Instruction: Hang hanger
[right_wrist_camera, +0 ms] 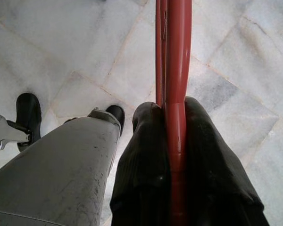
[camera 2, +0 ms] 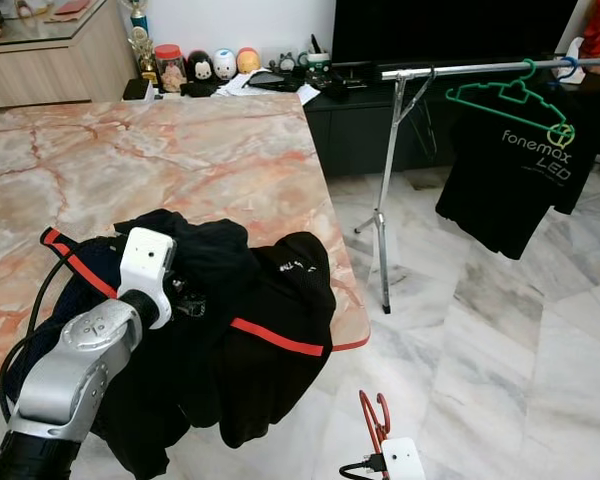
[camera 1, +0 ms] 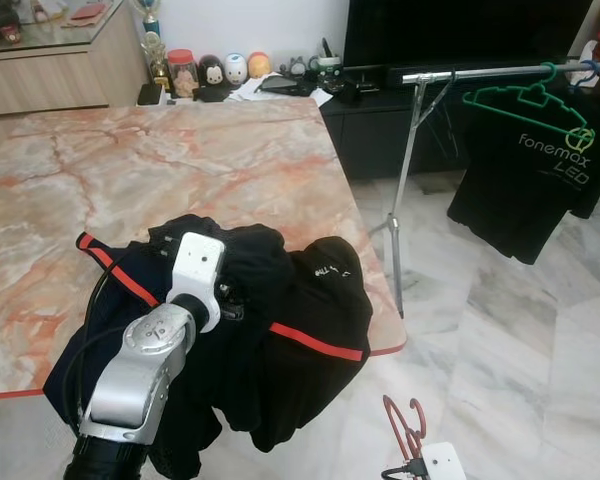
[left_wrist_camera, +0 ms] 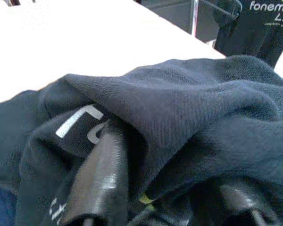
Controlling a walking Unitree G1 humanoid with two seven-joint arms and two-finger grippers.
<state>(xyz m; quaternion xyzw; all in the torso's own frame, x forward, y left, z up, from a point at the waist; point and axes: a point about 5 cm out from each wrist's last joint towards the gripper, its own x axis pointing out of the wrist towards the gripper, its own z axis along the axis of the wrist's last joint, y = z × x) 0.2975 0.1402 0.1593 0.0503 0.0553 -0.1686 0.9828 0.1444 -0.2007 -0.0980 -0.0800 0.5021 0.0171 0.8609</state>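
A red hanger (camera 1: 404,424) sticks up at the bottom of the head views, low over the floor beside the table corner. My right gripper (right_wrist_camera: 172,113) is shut on its red bar (right_wrist_camera: 177,70). A heap of dark clothes with red trim (camera 1: 280,320) hangs over the near corner of the marble table (camera 1: 130,170). My left gripper (left_wrist_camera: 174,160) is pushed into that heap, its fingers (left_wrist_camera: 101,174) standing apart under folds of dark cloth. At the back right a metal rail (camera 1: 500,72) carries a green hanger (camera 1: 525,100) with a black T-shirt (camera 1: 530,190).
The rail's stand (camera 1: 400,220) rises from the marble floor (camera 1: 500,340) between the table and the T-shirt. A black TV cabinet (camera 1: 380,130) and small figurines (camera 1: 225,70) line the back wall. My own leg (right_wrist_camera: 61,165) and foot (right_wrist_camera: 27,113) appear below the right gripper.
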